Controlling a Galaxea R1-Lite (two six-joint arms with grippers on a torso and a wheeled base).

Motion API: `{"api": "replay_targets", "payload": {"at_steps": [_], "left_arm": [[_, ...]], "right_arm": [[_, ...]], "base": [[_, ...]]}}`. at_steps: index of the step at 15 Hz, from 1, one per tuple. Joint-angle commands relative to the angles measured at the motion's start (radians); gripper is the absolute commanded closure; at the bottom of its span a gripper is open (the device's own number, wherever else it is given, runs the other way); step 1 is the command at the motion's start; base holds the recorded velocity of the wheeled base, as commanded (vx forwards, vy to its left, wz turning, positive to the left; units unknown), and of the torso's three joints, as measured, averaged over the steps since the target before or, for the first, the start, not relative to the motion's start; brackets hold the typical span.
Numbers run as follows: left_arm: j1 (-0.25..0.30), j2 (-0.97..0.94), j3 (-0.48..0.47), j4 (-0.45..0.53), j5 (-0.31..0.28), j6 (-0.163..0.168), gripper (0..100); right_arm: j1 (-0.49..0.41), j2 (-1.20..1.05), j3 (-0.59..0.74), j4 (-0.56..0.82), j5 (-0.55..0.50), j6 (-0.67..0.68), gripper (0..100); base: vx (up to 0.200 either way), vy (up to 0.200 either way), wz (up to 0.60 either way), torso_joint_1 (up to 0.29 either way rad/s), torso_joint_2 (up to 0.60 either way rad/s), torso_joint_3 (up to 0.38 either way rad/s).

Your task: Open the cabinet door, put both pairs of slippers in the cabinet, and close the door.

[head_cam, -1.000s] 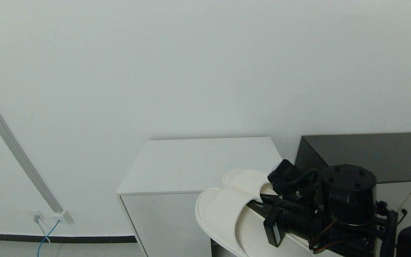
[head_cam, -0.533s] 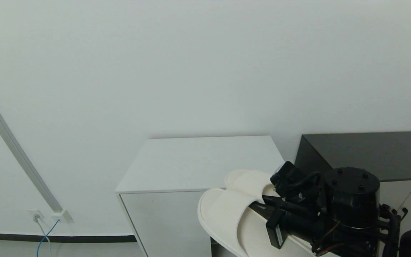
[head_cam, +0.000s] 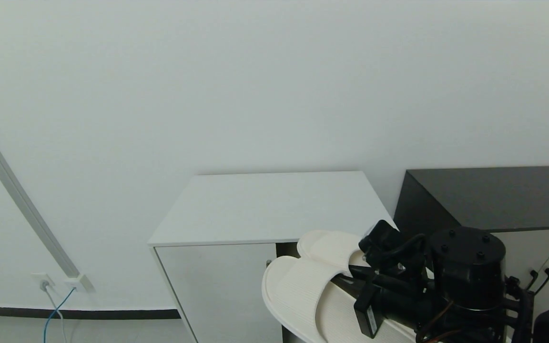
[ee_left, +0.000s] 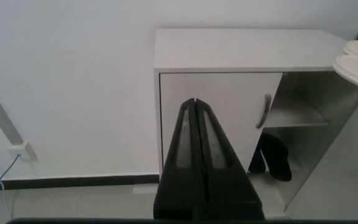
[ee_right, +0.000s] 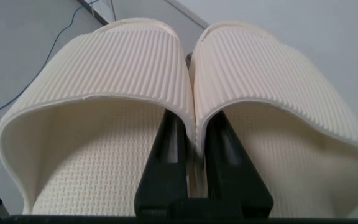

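Slippers (head_cam: 298,286), pinched by their inner walls between the right fingers (ee_right: 169,158), hang near the open cabinet (ee_left: 241,50), so I'd lower them level onto its shelf (ee_left: 296,117); left fingers (ee_left: 188,143) are closed, empty.

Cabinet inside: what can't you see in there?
Head view: the slippers hide the open side of the cabinet.
Left wrist view: the shut door hides the left half.
Left wrist view: the dark thing under the shelf is too dim to name.
Left wrist view: the left gripper covers the door's lower part.
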Motion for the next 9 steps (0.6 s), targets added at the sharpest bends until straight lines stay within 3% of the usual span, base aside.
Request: {"api": "replay_targets", "payload": {"at_steps": [1,9], "left_arm": [[0.0,0.001,0.0,0.0,0.0,-0.001,100],[0.0,0.001,0.0,0.001,0.0,-0.001,100]], "right_arm": [[0.001,0.008,0.001,-0.003,0.0,0.0,100],[0.006,0.006,0.006,-0.014,-0.003,-0.002,100]], "base": [[0.0,0.0,0.0,-0.163,0.36,0.207],[0.0,0.0,0.0,-0.193,0.45,0.256]]}}
